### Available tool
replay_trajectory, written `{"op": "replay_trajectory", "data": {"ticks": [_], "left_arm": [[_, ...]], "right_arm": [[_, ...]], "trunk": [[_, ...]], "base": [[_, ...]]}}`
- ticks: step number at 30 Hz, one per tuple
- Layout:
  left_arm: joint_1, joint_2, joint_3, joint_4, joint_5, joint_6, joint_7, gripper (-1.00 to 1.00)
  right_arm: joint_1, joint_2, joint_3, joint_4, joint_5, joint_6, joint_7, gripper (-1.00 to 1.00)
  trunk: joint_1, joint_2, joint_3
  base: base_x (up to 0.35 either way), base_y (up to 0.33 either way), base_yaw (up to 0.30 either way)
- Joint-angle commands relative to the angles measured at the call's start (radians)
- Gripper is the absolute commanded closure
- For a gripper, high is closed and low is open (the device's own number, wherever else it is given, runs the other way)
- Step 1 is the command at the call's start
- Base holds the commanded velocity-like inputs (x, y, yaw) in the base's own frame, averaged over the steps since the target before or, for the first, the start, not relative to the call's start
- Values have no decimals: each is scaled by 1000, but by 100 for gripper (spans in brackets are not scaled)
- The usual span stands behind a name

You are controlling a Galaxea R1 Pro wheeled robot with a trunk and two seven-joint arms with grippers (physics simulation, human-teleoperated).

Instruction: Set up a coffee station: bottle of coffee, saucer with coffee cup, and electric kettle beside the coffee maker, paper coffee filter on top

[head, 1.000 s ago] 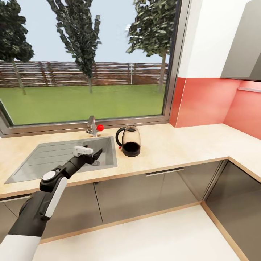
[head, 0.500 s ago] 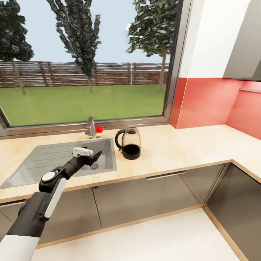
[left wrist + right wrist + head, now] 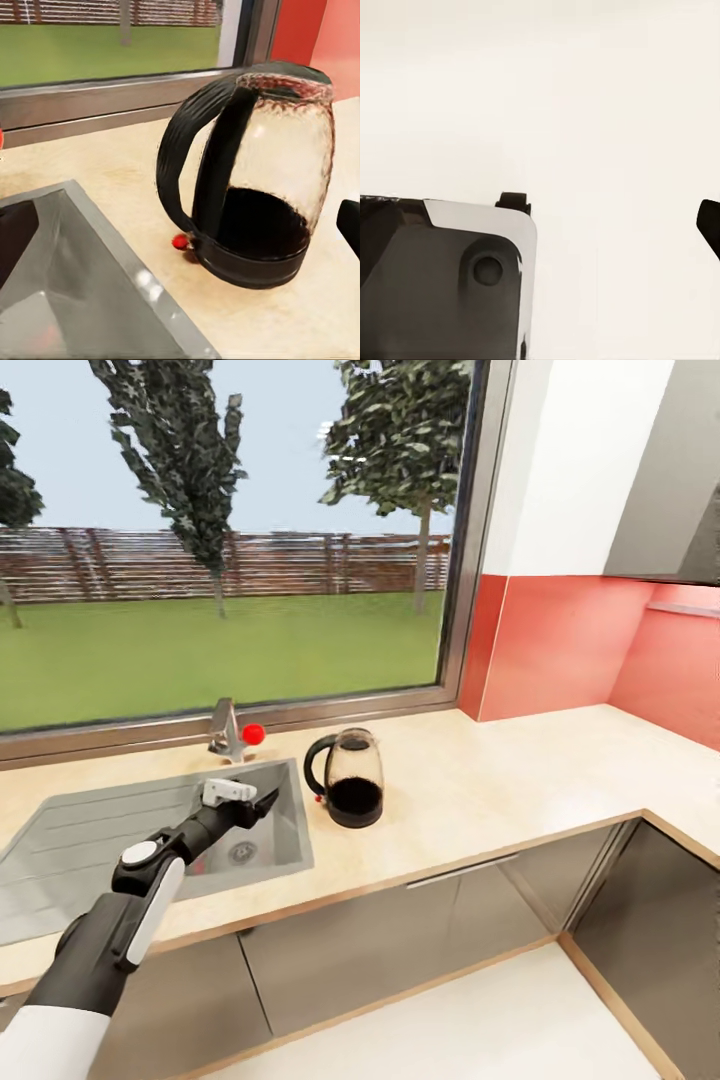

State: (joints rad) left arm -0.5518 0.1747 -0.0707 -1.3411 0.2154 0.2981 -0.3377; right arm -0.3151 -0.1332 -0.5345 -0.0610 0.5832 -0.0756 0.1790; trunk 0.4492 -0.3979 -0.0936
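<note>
The electric kettle [image 3: 352,780], clear glass with a black base and loop handle, stands upright on the kitchen countertop [image 3: 480,780] just right of the sink. My left gripper [image 3: 265,801] hovers over the sink's right end, a short way left of the kettle, pointing at it. In the left wrist view the kettle [image 3: 262,187] looms close with its handle turned toward me. The left gripper [image 3: 180,232] is open, with a dark fingertip [image 3: 349,223] at each side edge of the picture and nothing between the fingers. My right gripper [image 3: 540,229] is open over pale floor beside the robot's dark base [image 3: 435,292].
A steel sink [image 3: 120,840] with a drainboard is set into the counter, with a faucet [image 3: 228,728] and red knob behind it under the big window. A red backsplash [image 3: 560,640] and a grey wall cabinet [image 3: 670,480] stand at right, where the counter turns a corner. Glossy grey cabinet fronts [image 3: 400,920] run below.
The head view has shifted, so the whole scene sits further left and lower. My left gripper has edged a little nearer to the kettle. The kettle has not moved on the counter.
</note>
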Motion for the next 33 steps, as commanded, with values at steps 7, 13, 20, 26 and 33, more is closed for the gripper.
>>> {"op": "replay_trajectory", "data": {"ticks": [7,13,20,26,33], "left_arm": [[18,27,-3,43,-42,6,-1,-100],[33,28,0,71,-48,6,-2,-100],[33,23,-11,88,-48,0,-3,-100],[34,27,-10,98,-49,0,-3,-100],[33,32,-8,98,-50,2,-16,-100]], "right_arm": [[2,-3,-9,3,7,-2,5,-100],[3,-2,-7,4,8,-2,5,-100],[4,0,-7,3,9,-3,5,-100],[4,-1,-7,3,9,-5,5,-100],[4,-2,-7,4,9,-6,5,-100]], "trunk": [[1,-2,-2],[1,-2,-2],[1,-2,-2],[1,-2,-2],[1,-2,-2]], "base": [[40,32,-43],[187,43,-206],[158,30,-33],[11,2,-2],[0,0,0]]}}
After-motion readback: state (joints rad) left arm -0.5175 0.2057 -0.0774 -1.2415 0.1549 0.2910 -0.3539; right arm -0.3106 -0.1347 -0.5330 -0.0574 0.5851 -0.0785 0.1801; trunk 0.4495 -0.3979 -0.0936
